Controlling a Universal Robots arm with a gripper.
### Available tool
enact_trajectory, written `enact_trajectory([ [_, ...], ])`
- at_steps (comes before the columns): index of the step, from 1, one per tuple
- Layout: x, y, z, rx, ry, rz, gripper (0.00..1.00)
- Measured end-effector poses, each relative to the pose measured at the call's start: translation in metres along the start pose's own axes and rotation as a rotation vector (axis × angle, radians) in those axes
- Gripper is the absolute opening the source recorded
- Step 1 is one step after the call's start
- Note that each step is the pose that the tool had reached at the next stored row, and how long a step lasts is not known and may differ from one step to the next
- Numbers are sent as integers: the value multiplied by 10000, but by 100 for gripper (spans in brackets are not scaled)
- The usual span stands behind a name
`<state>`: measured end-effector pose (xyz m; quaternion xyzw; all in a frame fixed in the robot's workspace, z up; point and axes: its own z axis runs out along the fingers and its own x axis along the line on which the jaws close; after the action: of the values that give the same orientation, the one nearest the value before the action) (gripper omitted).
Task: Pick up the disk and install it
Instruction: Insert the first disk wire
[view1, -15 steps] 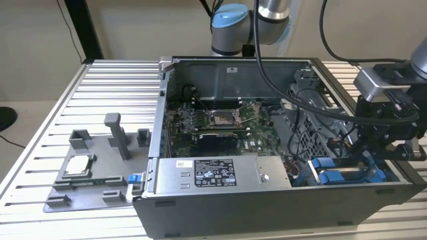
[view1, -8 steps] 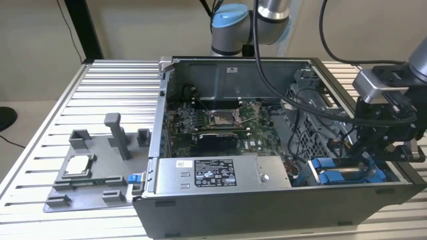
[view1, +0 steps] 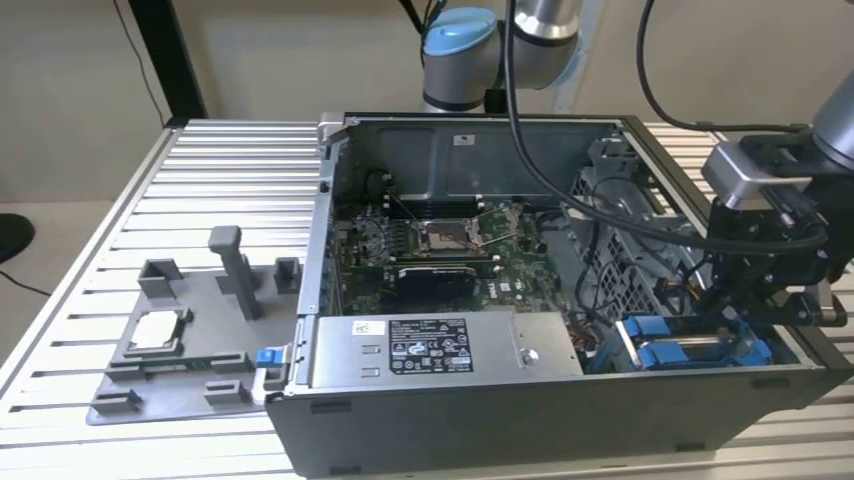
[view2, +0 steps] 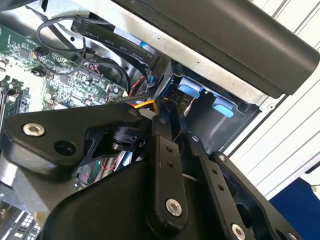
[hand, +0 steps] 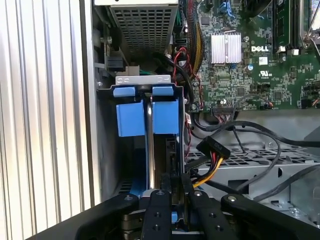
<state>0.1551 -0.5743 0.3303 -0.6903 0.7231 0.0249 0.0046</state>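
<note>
Disk (hand: 149, 145) is standing on edge in the blue-tabbed drive bay (hand: 131, 120) at the computer case (view1: 534, 410) corner; first wrist view is showing the tool (hand: 172, 197) fingers nearly together around its edge. Exterior view is showing the tool (view1: 754, 300) above the bay, and a grey fixture tray (view1: 187, 340) on the slatted surface (view1: 80, 300)

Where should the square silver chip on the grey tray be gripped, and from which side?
Grip the chip across two opposite side edges, coming straight down from above. It lies flat, face up, on the grey tray, so its top is the open side; the tray's raised posts would likely hinder a sideways approach.
</note>
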Motion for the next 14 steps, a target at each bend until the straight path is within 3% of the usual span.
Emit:
enact_trajectory([
  [6,0,0,1,0,2,0,0],
  [7,0,0,7,-1,-11,0,100],
  [11,0,0,-6,0,-3,1,100],
  [14,-5,4,-125,-1,-1,8,100],
])
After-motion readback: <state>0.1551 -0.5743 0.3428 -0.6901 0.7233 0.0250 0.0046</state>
